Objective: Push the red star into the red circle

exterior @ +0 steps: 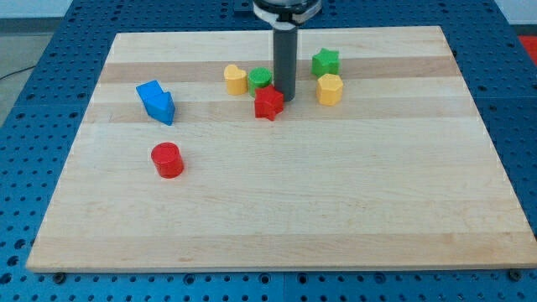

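Note:
The red star [268, 104] lies in the upper middle of the wooden board. The red circle [167, 159], a short red cylinder, stands at the view's left, lower than the star and well apart from it. My tip [285, 97] comes down from the view's top and rests at the star's upper right edge, touching or nearly touching it. A green circle block [259, 80] sits just to the left of the rod, above the star.
A yellow block [236, 79] is left of the green circle. A green star [325, 61] and a yellow hexagon block [330, 88] lie to the rod's right. A blue block [156, 101] sits at the left, above the red circle. The board [277, 210] sits on a blue perforated table.

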